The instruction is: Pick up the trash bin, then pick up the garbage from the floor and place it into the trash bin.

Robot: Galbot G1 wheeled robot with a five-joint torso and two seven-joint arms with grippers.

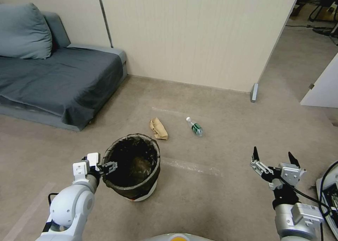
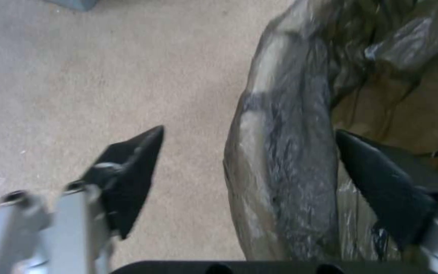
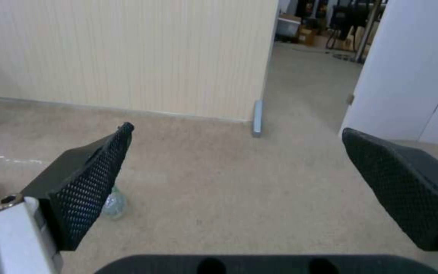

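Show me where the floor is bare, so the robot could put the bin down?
Bare carpet lies between the trash bin and the open right gripper, and between the sofa and the bin. It is crowded just beyond the bin, where the brown paper bag and plastic bottle lie. The open left gripper straddles the bin's rim.

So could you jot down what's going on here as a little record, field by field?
left gripper: open, straddling the near-left rim of the trash bin, one finger inside, one outside
trash bin: upright on the carpet, dark bag liner folded over the rim
right gripper: open, held above the floor, holding nothing
plastic bottle: lying on the floor beyond the bin
brown paper bag: crumpled, left of the bottle
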